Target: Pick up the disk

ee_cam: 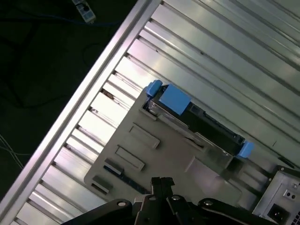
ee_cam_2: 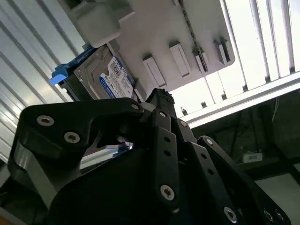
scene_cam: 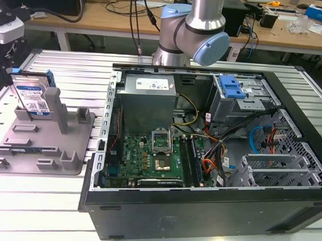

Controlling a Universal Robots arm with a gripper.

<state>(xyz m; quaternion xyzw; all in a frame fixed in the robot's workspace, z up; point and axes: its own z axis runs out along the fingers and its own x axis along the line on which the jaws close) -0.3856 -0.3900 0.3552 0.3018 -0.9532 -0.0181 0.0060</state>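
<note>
Overhead, the black gripper [ee_cam: 161, 182] hangs near the fixture, fingers closed together on nothing.
The silver rectangular metal hard drive [ee_cam: 197, 123] stands on edge in the grey plastic fixture [ee_cam: 154, 161]; lowering with pinched fingers could topple it.

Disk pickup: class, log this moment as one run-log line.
disk: upright in grey fixture | gripper: shut, empty, apart from disk | pickup: not yet done
</note>
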